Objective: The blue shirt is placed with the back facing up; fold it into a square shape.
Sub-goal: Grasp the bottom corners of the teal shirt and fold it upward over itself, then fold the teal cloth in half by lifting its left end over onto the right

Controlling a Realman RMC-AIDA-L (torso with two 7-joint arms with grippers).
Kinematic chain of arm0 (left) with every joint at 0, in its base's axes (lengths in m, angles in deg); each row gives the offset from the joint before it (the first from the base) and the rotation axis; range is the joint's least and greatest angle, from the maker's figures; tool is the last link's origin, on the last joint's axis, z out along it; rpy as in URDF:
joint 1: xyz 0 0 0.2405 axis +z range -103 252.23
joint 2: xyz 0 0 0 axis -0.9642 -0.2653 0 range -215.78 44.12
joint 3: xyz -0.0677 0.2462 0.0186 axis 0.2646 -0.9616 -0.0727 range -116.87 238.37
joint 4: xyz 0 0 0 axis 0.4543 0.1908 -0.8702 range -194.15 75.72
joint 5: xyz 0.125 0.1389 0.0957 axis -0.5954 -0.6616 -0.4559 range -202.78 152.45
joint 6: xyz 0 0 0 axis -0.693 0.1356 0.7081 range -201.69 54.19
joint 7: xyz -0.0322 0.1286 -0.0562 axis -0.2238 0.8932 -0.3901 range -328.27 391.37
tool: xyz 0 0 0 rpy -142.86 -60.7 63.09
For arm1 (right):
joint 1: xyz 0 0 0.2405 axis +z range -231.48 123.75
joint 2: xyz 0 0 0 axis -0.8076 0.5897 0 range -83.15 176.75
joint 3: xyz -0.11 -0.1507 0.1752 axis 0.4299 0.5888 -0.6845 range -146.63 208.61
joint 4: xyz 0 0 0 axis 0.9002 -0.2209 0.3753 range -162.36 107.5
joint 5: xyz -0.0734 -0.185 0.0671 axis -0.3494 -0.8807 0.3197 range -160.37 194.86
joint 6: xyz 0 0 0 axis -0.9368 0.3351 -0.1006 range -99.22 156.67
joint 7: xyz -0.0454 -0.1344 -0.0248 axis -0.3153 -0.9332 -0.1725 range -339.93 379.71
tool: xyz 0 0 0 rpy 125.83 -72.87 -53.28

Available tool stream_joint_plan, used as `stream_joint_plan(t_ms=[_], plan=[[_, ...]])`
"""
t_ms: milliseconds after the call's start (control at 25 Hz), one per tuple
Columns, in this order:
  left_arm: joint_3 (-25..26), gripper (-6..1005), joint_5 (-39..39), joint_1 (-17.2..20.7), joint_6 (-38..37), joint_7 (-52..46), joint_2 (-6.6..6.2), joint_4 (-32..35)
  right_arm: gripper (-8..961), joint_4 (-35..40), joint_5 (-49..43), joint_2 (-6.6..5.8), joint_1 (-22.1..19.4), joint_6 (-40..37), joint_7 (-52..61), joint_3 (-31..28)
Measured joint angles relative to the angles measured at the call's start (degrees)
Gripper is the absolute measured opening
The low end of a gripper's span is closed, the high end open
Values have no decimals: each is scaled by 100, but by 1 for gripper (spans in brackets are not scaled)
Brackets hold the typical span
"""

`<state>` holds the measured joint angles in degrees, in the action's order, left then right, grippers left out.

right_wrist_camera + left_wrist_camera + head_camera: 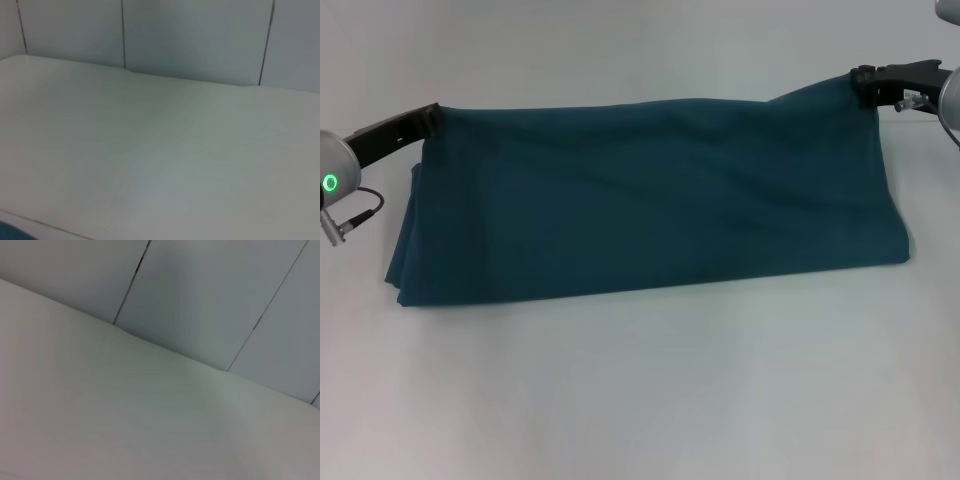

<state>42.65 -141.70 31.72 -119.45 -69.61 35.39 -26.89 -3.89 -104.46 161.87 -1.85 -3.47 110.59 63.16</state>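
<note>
1. Lying across the white table (640,400), the blue shirt (650,210) shows its plain side as a wide band, already doubled over, with its long axis running from the robot's left to its right.
2. At the far left corner, the left gripper (428,118) meets the cloth; its fingers appear pinched on that corner, which is raised off the table.
3. At the far right corner, the right gripper (865,85) seems clamped on the shirt in the same way, holding that corner higher than the left one.
4. Both wrist views show only bare table and the panelled wall (200,40) behind, apart from a sliver of blue at one corner of the right wrist view.
5. My judgement: the far edge hangs between the two grippers, and the next step is to let go of it so it drops at the far side, parallel to the long axis.
</note>
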Motion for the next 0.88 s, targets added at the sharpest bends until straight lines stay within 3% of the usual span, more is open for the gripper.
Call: stream_joint_plan(t_ms=[280, 520, 800, 880], plan=[[3, 8, 68, 8, 0, 42, 45, 2, 33, -55, 12, 38, 38, 260, -136, 139], [7, 114, 554, 124, 229, 202, 122, -4, 57, 67, 22, 68, 38, 291, -365, 145], [7, 265, 635, 153, 380, 234, 138, -70, 509, 140, 293, 14, -3, 346, -313, 148], [6, 329, 655, 157, 379, 238, 140, -76, 529, 132, 345, 3, -22, 306, -304, 145]])
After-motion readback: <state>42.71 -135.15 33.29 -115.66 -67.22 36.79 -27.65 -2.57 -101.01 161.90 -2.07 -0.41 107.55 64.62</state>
